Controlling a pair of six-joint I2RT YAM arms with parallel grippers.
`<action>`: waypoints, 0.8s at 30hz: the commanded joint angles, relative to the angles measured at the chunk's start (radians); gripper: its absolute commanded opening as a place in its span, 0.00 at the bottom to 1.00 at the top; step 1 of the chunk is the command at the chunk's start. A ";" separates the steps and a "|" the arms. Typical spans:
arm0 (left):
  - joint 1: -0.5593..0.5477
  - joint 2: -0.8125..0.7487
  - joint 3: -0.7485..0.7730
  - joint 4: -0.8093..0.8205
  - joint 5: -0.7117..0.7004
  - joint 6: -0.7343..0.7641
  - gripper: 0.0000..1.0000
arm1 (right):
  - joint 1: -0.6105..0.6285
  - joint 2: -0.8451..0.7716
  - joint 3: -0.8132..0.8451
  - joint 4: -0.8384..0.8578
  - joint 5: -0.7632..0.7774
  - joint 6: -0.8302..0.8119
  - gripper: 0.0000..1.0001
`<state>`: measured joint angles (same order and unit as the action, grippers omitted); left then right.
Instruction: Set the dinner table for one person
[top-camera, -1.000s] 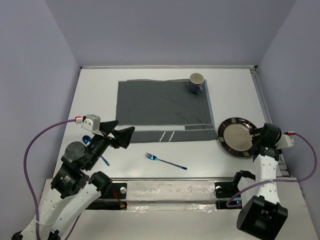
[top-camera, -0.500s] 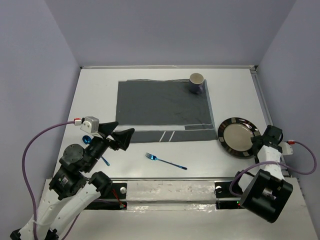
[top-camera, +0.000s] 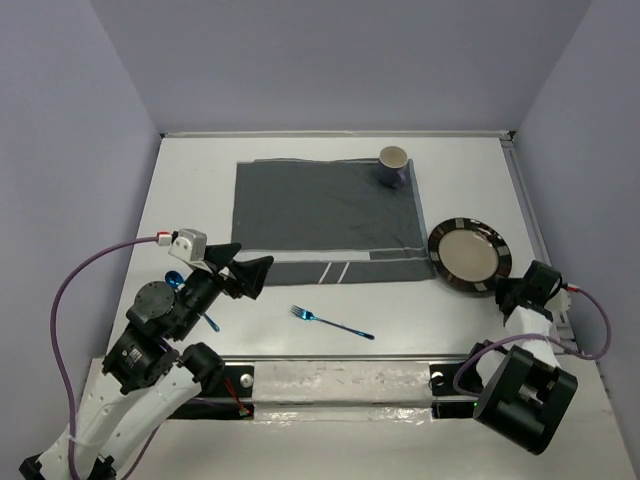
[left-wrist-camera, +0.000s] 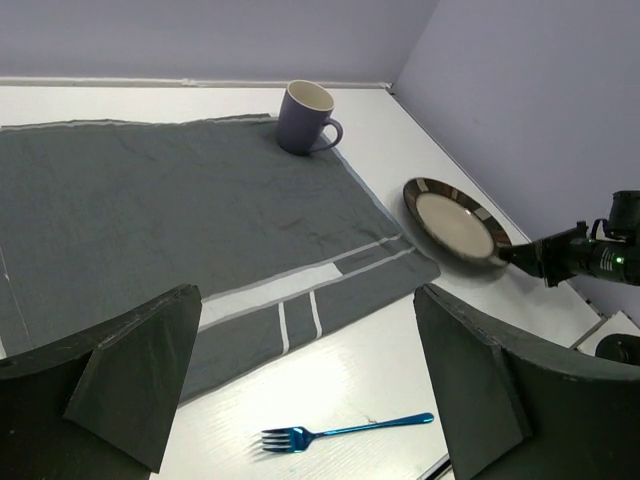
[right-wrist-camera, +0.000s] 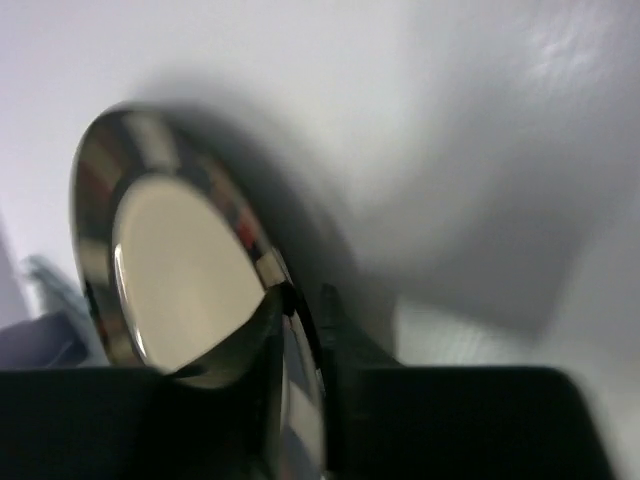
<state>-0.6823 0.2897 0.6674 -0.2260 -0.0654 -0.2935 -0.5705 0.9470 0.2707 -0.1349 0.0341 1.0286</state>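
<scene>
My right gripper (top-camera: 503, 290) is shut on the near right rim of the dark-rimmed plate (top-camera: 468, 253), which sits tilted just off the placemat's right edge. In the right wrist view the plate (right-wrist-camera: 170, 270) rim is pinched between the two fingers of the right gripper (right-wrist-camera: 305, 300). On the white dinner table (top-camera: 195, 190) lies a dark grey placemat (top-camera: 320, 210) with a purple mug (top-camera: 393, 166) at its far right corner. A blue fork (top-camera: 332, 323) lies in front of the placemat. My left gripper (top-camera: 245, 270) hangs open above the table's near left, with nothing between its fingers.
A blue utensil (top-camera: 175, 280) lies partly hidden under the left arm. The table's raised right edge (top-camera: 525, 200) runs close beside the plate. In the left wrist view the fork (left-wrist-camera: 340, 432) lies below the open jaws, and the mug (left-wrist-camera: 305, 117) stands far off.
The right gripper has shut on the plate's rim. The plate has moved away from me and slightly left, towards the placemat. The left arm has barely shifted.
</scene>
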 joint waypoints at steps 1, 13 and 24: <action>0.018 0.028 0.000 0.043 0.029 0.005 0.99 | 0.003 -0.066 -0.050 -0.025 -0.008 0.044 0.02; 0.085 0.080 0.001 0.051 0.061 0.011 0.99 | 0.003 -0.436 0.093 0.135 -0.284 -0.107 0.00; 0.148 0.127 0.015 0.054 0.101 0.017 0.99 | 0.303 -0.265 0.384 0.413 -0.603 -0.010 0.00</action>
<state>-0.5598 0.3954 0.6674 -0.2211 -0.0040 -0.2924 -0.4885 0.6563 0.4503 -0.0162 -0.4297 0.9588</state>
